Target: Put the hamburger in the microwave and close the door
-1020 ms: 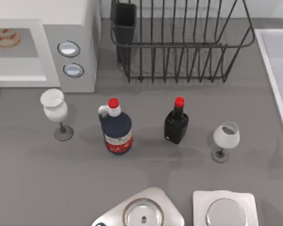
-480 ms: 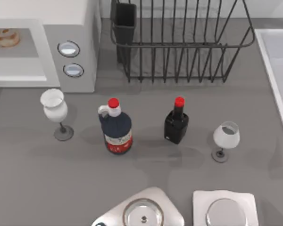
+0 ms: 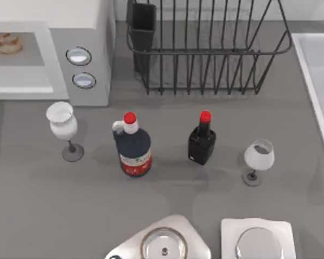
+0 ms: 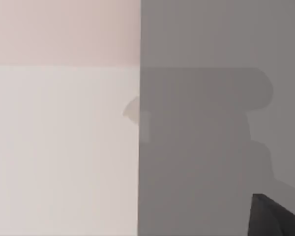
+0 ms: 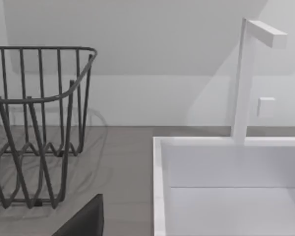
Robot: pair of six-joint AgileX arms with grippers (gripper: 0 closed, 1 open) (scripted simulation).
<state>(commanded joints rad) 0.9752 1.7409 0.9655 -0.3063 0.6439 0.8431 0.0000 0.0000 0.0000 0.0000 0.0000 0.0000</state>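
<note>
Likely a kitchen counter, microwave point(image 3: 81, 54), dish rack point(image 3: 205, 48), sink point(image 5: 226, 187)

The grey tabletop point(image 3: 291, 113) carries the microwave point(image 3: 86, 32), a black dish rack point(image 3: 205, 48), two wine glasses point(image 3: 62, 127), two red-capped bottles point(image 3: 134, 145) and, seemingly, a sink point(image 3: 318, 70).

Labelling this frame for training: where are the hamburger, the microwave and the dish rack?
hamburger point(image 3: 8, 42), top view, middle of the bun.
microwave point(image 3: 92, 51), top view, grey button panel.
dish rack point(image 3: 205, 54), top view, front wire rail.

Black dish rack point(image 3: 205, 48); two bottles point(image 3: 134, 145) between wine glasses point(image 3: 63, 127)
</note>
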